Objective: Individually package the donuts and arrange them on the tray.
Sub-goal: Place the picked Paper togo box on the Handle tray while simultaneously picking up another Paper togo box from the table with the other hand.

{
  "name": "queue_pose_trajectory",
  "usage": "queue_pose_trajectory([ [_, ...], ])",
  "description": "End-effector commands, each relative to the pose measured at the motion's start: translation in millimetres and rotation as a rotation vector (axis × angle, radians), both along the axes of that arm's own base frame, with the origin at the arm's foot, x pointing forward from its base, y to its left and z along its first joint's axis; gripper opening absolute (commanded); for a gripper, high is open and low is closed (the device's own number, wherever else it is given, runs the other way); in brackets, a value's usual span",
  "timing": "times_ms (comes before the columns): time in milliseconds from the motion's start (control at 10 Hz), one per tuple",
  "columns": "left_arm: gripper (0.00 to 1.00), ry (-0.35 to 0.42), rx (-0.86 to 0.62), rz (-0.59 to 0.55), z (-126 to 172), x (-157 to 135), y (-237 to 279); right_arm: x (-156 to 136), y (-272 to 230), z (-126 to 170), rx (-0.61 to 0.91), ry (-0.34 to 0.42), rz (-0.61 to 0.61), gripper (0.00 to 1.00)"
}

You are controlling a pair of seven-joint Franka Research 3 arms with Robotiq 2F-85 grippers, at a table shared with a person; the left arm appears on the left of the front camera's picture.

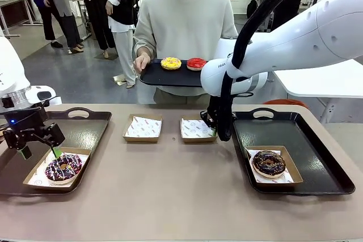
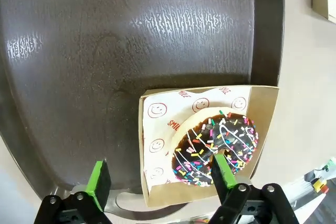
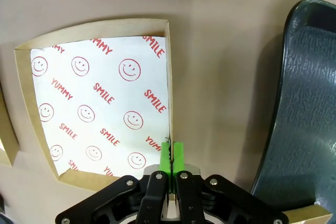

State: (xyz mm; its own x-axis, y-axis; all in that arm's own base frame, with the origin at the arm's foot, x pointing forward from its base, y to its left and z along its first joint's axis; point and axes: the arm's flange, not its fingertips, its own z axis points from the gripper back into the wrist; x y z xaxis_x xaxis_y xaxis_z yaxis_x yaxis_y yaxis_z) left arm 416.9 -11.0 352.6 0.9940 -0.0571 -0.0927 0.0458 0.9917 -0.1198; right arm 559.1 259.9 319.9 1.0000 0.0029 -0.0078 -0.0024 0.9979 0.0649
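Observation:
A dark donut with pink-white drizzle (image 1: 63, 168) (image 2: 218, 148) lies in a paper-lined cardboard box on the left tray (image 1: 85, 134). My left gripper (image 1: 41, 152) (image 2: 160, 179) hangs open just above it, one finger over the donut's edge and nothing held. A chocolate sprinkle donut (image 1: 269, 163) sits boxed on the right tray (image 1: 317, 157). My right gripper (image 1: 218, 131) (image 3: 170, 156) is shut on the right wall of an empty box (image 1: 197, 130) (image 3: 100, 108) at mid-table. The person holds a black tray (image 1: 159, 77) with a yellow donut (image 1: 171, 63) and a red donut (image 1: 197, 63).
A second empty lined box (image 1: 143, 128) stands on the table to the left of the gripped one. The right tray's rim (image 3: 304, 119) lies close beside my right gripper. The far part of the left tray (image 2: 131, 35) is bare. The person stands at the far edge.

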Motion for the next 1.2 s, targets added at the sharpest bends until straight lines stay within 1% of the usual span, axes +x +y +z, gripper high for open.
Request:
queue_pose_trajectory([
  [0,1.00,0.043,-0.094,-0.027,13.1,-6.6,1.7,0.3,4.9,6.8,0.027,0.003,-0.012,0.00],
  [100,1.00,0.044,-0.239,-0.044,30.3,-14.4,8.2,-3.7,4.6,21.4,0.027,-0.004,0.002,0.00],
  [200,1.00,0.033,-0.400,0.009,49.6,-21.9,21.2,-9.5,2.5,42.7,0.019,-0.021,0.019,0.00],
  [300,1.00,0.019,-0.546,0.023,65.9,-31.7,40.6,-15.6,-1.6,68.5,0.002,-0.037,0.035,0.00],
  [400,1.00,-0.002,-0.655,0.028,76.0,-39.6,59.0,-17.5,-5.5,89.3,-0.002,-0.035,0.042,0.00],
  [500,1.00,-0.006,-0.766,0.013,82.6,-46.3,75.4,-16.3,-10.6,109.1,-0.006,-0.048,0.037,0.00],
  [600,1.00,0.004,-0.871,0.018,86.7,-51.4,93.4,-12.3,-16.1,130.3,-0.021,-0.073,0.022,0.00],
  [800,1.00,0.003,-1.041,0.088,83.3,-49.1,135.4,-7.0,-22.5,161.3,-0.011,-0.068,0.026,0.00],
  [1000,1.00,0.035,-1.208,0.142,69.2,-40.9,187.9,-0.1,-23.3,175.9,-0.007,-0.068,0.018,0.00],
  [1100,1.00,0.028,-1.255,0.157,63.3,-45.1,205.9,2.1,-23.1,177.7,-0.005,-0.063,0.017,0.00],
])
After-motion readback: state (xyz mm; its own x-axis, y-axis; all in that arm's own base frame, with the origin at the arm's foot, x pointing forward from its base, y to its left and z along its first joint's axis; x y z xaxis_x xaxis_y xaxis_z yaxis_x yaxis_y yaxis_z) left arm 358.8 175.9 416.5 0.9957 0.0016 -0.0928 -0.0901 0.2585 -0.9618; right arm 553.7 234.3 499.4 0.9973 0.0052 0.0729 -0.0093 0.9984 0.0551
